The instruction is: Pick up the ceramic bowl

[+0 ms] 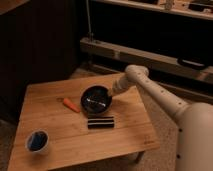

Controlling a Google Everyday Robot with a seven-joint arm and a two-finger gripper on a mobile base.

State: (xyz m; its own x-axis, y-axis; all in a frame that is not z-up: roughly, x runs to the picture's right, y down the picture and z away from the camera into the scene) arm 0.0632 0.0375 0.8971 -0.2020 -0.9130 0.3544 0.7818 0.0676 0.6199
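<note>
The ceramic bowl (96, 100), round, black and glossy with a speckled grey-blue inside, is at the middle of the wooden table (55, 125). My gripper (111, 93) comes in from the right on the white arm (150, 90) and is shut on the bowl's right rim. The bowl looks slightly tilted and just off the table top. The fingertips are partly hidden against the dark rim.
An orange carrot (70, 104) lies just left of the bowl. A black bar-shaped object (101, 122) lies in front of the bowl. A small white cup with a blue inside (37, 141) stands at the table's front left. A shelf unit (150, 52) stands behind the table.
</note>
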